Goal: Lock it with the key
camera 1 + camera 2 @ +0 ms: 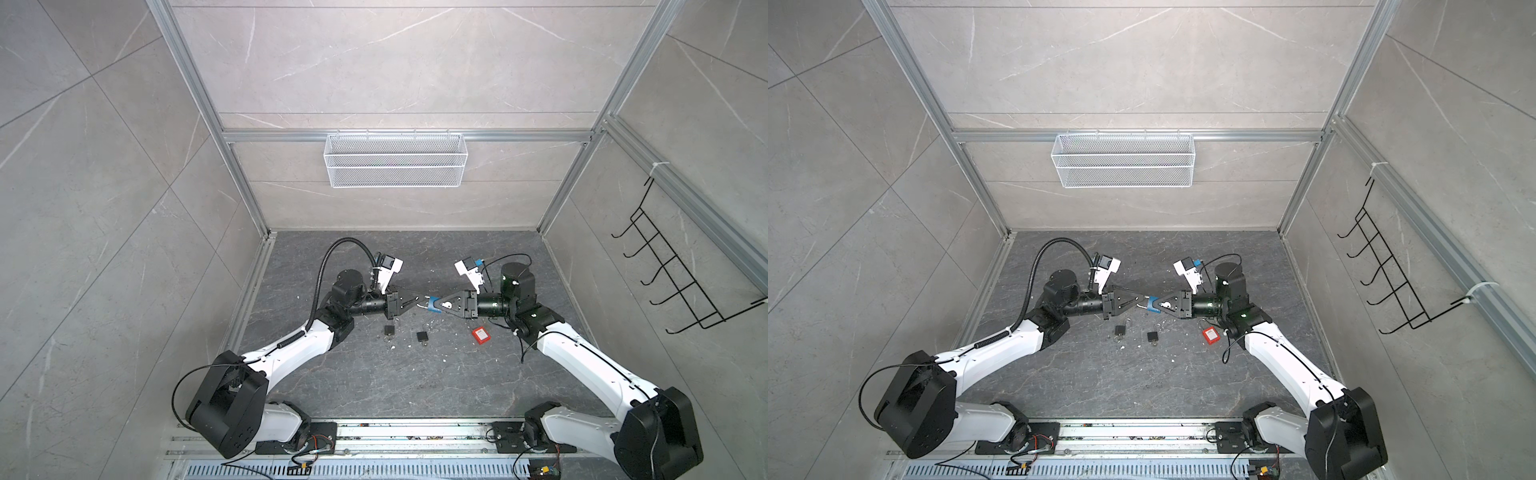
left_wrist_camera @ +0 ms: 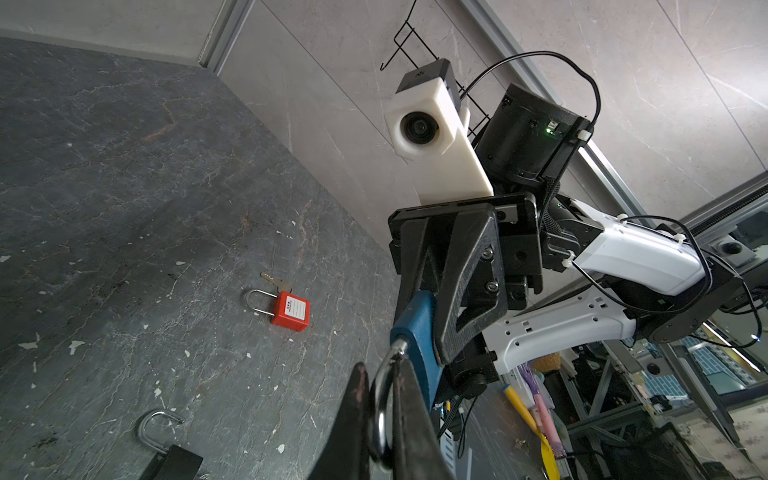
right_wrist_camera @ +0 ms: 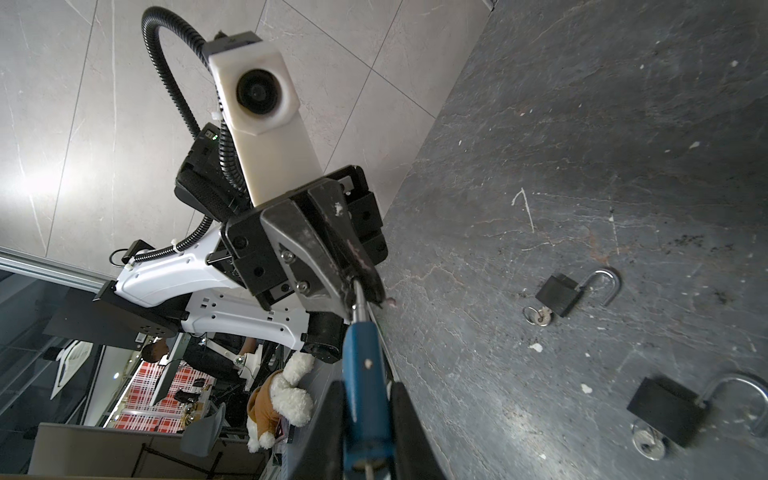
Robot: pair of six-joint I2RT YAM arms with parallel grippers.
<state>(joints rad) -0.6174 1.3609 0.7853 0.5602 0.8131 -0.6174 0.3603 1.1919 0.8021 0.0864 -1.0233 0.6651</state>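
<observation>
The two arms meet nose to nose above the dark grey marbled bench (image 1: 374, 382), sharing a small blue padlock (image 1: 435, 303) held in the air between them. The right gripper (image 3: 368, 399) is clamped on the lock's blue body, a finger pressed to each flat side. The left gripper (image 2: 380, 374) is pinched tight on the lock's silver metal shackle (image 2: 382, 407), which runs straight from its fingertips into the top of the body. In both top views the two grippers point at each other almost in one line, tips nearly touching, with the blue body (image 1: 1153, 303) just at the right gripper's tips. At the body's end, deep between the right gripper's fingers, a bit of metal (image 3: 368, 463) pokes out; I can't tell whether it is the key. Down on the bench under the left gripper lie two black padlocks (image 1: 390, 330) (image 1: 422, 336), each with its shackle swung open and a key on a ring in its base. Under the right gripper's wrist, apart from the black ones, lies a red padlock (image 1: 481, 336) with a small brass key (image 2: 276, 282) beside its shackle.
</observation>
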